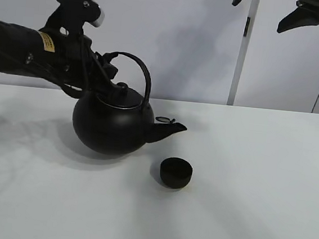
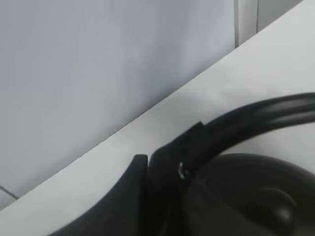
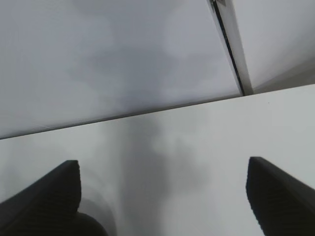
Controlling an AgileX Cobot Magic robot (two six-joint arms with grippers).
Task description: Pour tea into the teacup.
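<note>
The big black kettle (image 1: 112,125) is held just over the table, left of its middle, its spout (image 1: 169,130) pointing right. My left gripper (image 1: 103,72) is shut on the lower left end of the kettle's arched handle (image 1: 144,75). In the left wrist view the dark fingers (image 2: 162,172) clamp the handle (image 2: 261,115) above the kettle's lid (image 2: 256,196). The teacup (image 1: 175,172), a small black bowl, sits on the table just in front of the spout tip, apart from the kettle. My right gripper (image 1: 260,13) hangs high at the back right, open and empty (image 3: 162,196).
The white table (image 1: 253,207) stretches around the kettle and cup. A pale wall with a vertical white post (image 1: 242,54) stands behind it.
</note>
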